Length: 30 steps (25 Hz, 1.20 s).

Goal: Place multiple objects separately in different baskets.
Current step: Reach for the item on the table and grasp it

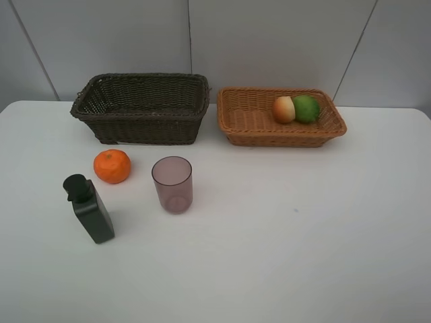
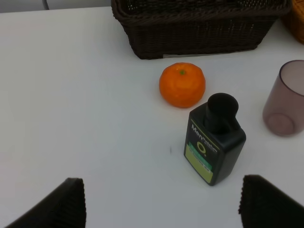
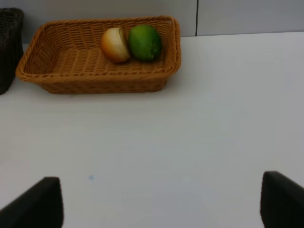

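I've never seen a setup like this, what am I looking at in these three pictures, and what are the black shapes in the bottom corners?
This is a two-armed robot at a white table. One picture comes from a camera mounted high; the others from cameras on each wrist. The black shapes are fingertips of the left gripper and right gripper, both open, holding nothing. On the table sit an orange mandarin, a black bottle and a translucent mauve cup, near a deep dark brown wicker basket. A shallower light tan wicker basket holds a red-yellow peach and a green oval fruit side by side.
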Motion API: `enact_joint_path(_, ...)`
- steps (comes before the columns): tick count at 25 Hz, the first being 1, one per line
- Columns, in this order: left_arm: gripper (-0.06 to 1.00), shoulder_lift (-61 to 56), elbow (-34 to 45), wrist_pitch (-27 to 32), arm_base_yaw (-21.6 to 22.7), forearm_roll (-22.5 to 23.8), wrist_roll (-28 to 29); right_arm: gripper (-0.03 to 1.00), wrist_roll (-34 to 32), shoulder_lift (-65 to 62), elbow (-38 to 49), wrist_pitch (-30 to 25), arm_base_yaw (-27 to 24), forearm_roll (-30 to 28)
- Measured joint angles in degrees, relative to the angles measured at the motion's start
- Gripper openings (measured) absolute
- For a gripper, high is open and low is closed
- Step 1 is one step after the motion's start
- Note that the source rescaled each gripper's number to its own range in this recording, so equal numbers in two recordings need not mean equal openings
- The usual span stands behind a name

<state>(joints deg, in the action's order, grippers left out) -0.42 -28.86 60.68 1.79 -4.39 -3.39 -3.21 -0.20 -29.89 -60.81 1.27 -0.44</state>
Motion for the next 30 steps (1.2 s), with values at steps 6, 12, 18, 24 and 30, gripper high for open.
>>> enact_joint_path(6,0.85,0.0,0.0,0.0,0.0,0.0,0.0,0.9,0.0,0.0,0.0,0.0,0.0,0.0)
enact_joint_path(12,0.85,0.0,0.0,0.0,0.0,0.0,0.0,0.9,0.0,0.0,0.0,0.0,0.0,0.0)
enact_joint_path(18,0.85,0.0,0.0,0.0,0.0,0.0,0.0,0.9,0.0,0.0,0.0,0.0,0.0,0.0)
enact_joint_path(24,0.85,0.0,0.0,0.0,0.0,0.0,0.0,0.9,0.0,0.0,0.0,0.0,0.0,0.0)
enact_joint_path(30,0.85,0.0,0.0,0.0,0.0,0.0,0.0,0.9,0.0,0.0,0.0,0.0,0.0,0.0)
